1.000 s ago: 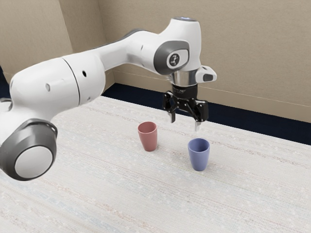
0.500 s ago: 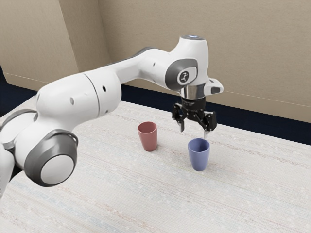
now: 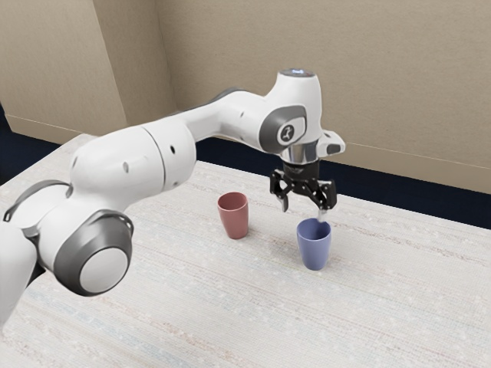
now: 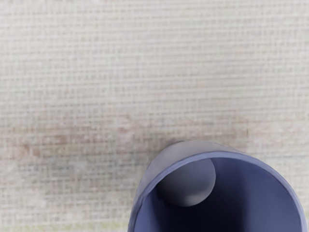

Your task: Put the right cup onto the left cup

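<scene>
My gripper (image 3: 304, 211) stands open above the table, its fingers apart and pointing down, one fingertip close over the blue cup's rim. Upright on the table stands the blue cup (image 3: 314, 247); the wrist view looks down into the blue cup (image 4: 260, 193), close under the hand. The red cup (image 3: 234, 217) is also upright, to the blue cup's left in the exterior view. Nothing is held between the fingers.
The pale, woven-patterned table (image 3: 207, 307) extends around both cups. Behind its far edge run a dark floor strip and a beige wall (image 3: 399, 84).
In the exterior view my hand has come down and somewhat right toward the blue cup, with a slight shift back left in the latest half second. Both cups have stayed put.
</scene>
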